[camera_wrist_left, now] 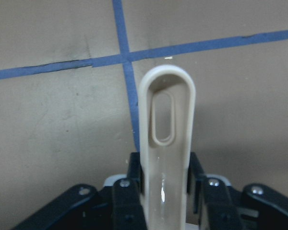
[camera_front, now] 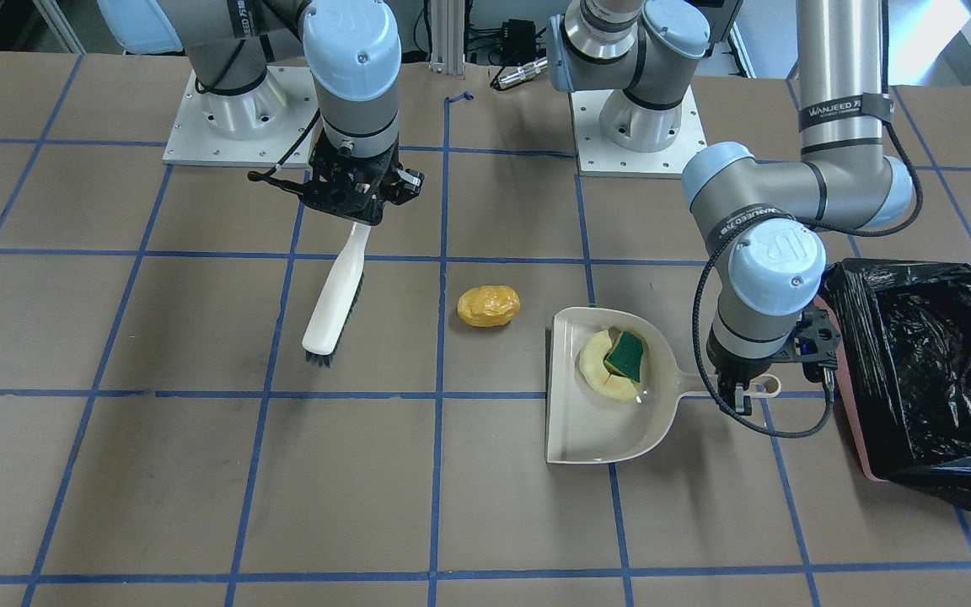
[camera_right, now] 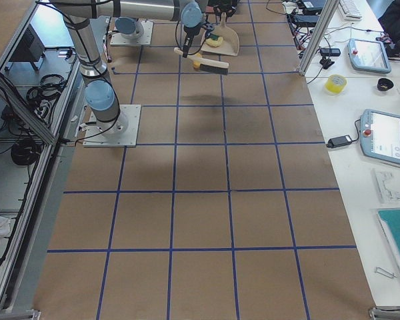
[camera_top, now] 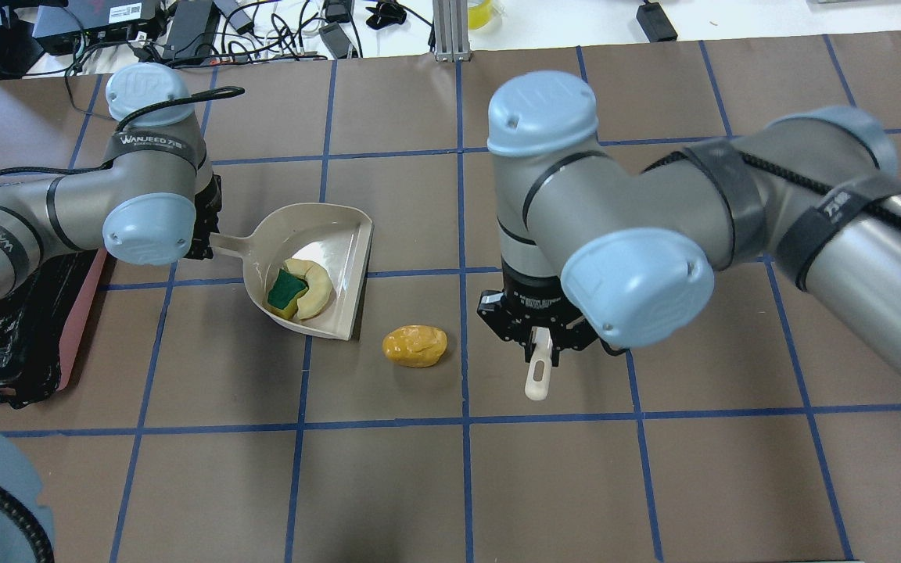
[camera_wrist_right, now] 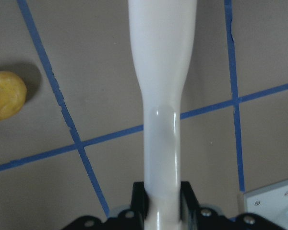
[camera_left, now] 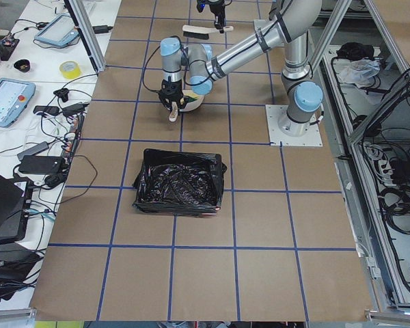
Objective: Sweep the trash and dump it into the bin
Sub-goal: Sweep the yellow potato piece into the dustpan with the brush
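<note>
Big brown surface (camera_front: 157,472) with a blue tape grid (camera_front: 435,472) all over it. The benches along the operators' edge have a teach pendant (camera_right: 385,137), a yellow tape roll (camera_right: 336,83) and cables.

The left gripper (camera_wrist_left: 166,179) has its fingers clamped on the handle of the beige dustpan (camera_front: 595,430), which lies flat roughly mid-surface. The pale crescent slice (camera_front: 591,358) is already in the pan, with the green sponge block (camera_front: 625,355) on top of it.

The potato-shaped lump (camera_front: 488,306) is on the bare surface just outside the pan's open mouth. The right gripper (camera_wrist_right: 162,191) has its fingers tight around the brush (camera_front: 335,295) handle, bristle end tilted down on the lump's other side.

The pink bin (camera_top: 84,309) with its black bag (camera_front: 915,362) sits just past the pan handle, toward the robot's left end and well in from that edge.
</note>
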